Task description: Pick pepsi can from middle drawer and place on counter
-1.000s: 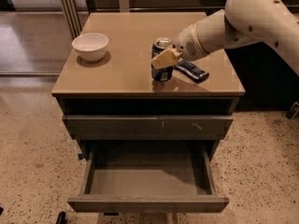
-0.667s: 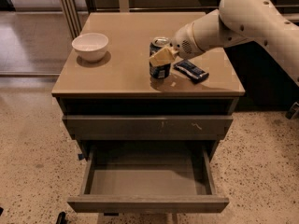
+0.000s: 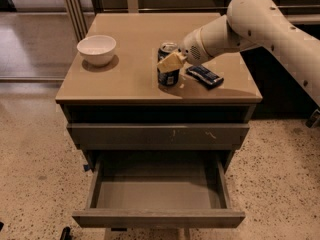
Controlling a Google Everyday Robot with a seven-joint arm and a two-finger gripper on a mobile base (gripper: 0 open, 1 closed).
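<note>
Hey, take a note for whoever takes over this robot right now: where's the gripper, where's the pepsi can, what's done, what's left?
Gripper: over the counter, right at the pepsi can; grip not readable.
Pepsi can: upright, apparently resting on the counter, between the white bowl and the snack-bar wrapper.
Middle drawer: pulled open, bare inside.
Done: can out of the drawer and up on the counter.
Left: probably confirm release, then back the arm away.

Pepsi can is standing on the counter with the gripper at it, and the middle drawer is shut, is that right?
No. The middle drawer is pulled open and bare inside, as the camera view shows. The pepsi can does stand on the counter with the gripper at it.
</note>
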